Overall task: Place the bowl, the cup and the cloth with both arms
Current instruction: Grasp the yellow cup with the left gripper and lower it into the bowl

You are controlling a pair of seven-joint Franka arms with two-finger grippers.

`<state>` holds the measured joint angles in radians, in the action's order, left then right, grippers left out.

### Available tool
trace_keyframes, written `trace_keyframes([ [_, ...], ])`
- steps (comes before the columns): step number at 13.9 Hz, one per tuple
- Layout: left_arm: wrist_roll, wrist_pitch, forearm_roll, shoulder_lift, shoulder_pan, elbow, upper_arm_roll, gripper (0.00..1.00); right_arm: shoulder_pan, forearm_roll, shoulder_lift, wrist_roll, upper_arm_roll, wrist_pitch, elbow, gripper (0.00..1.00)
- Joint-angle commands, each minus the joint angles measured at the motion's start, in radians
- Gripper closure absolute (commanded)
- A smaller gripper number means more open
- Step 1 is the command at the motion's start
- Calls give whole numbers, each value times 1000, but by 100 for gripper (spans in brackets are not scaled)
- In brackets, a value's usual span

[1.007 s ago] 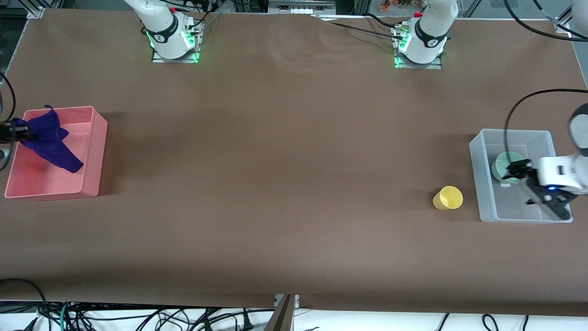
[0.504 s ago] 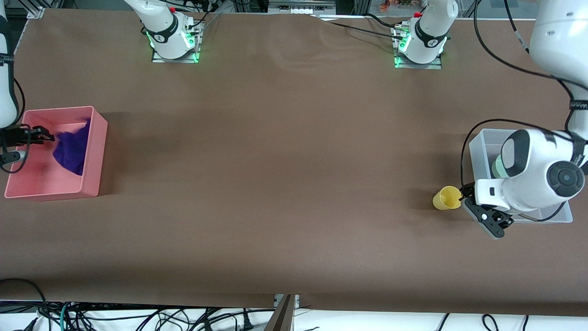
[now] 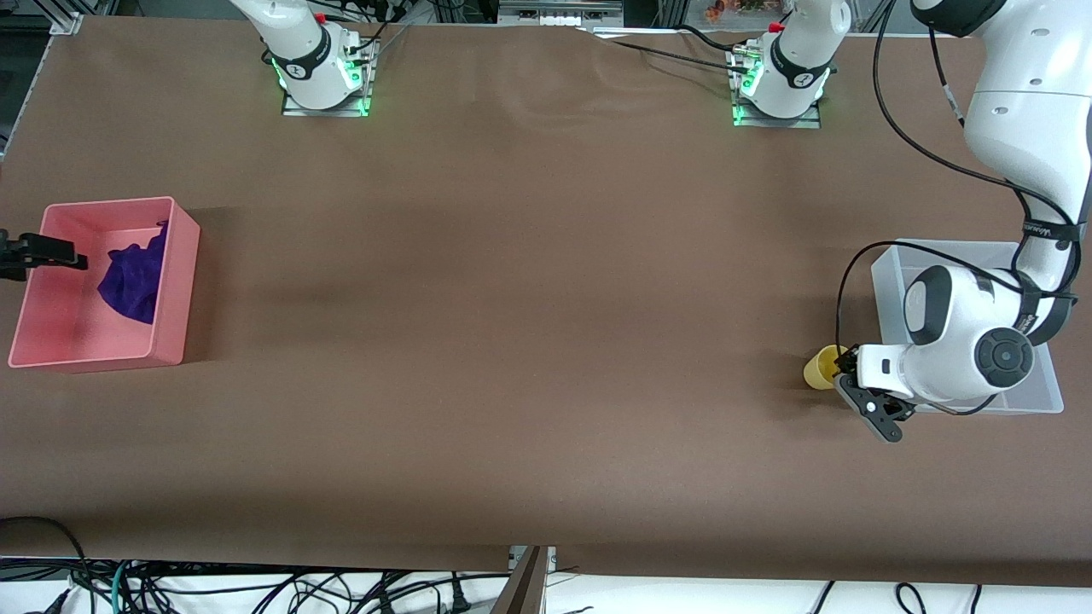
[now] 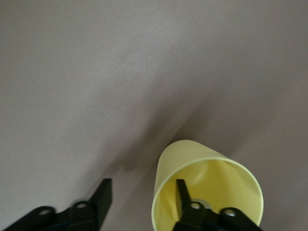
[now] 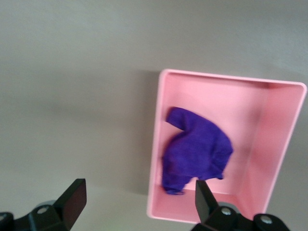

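The yellow cup point(image 3: 819, 367) stands upright on the brown table beside the clear bin point(image 3: 885, 281). My left gripper point(image 3: 842, 367) is open at the cup's mouth. In the left wrist view one finger point(image 4: 184, 195) is inside the cup point(image 4: 211, 168) and the other finger point(image 4: 102, 197) is outside its wall, with the gripper point(image 4: 143, 184) astride the rim. The purple cloth point(image 3: 132, 277) lies crumpled in the pink bin point(image 3: 175, 281). My right gripper point(image 3: 60, 251) is open and empty over the pink bin's outer edge; its wrist view shows the cloth point(image 5: 195, 154) below. The mint-green bowl is hidden by the left arm.
The pink bin point(image 5: 156, 144) stands at the right arm's end of the table and the clear bin at the left arm's end. The left arm's forearm and wrist cover most of the clear bin. Cables hang at the table's near edge.
My right gripper let go of the cloth, which dropped into the pink bin, and drew back. My left gripper moved from over the clear bin to the cup's mouth.
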<state>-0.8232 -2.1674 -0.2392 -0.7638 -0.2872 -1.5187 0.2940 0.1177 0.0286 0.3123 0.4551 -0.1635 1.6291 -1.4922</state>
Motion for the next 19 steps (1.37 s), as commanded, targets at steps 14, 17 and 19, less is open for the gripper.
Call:
trace_keyframes([
  [14,-178,445,-29,290,-128,0,5,100,10,-85,-213,-348,242,-112,-5,0],
  [17,-275,356,-68,235,-245,-43,8,100,7,-76,-208,-383,251,-120,1,0],
  [19,-313,234,-69,239,-302,-153,8,100,7,-53,-210,-450,249,-144,4,0],
])
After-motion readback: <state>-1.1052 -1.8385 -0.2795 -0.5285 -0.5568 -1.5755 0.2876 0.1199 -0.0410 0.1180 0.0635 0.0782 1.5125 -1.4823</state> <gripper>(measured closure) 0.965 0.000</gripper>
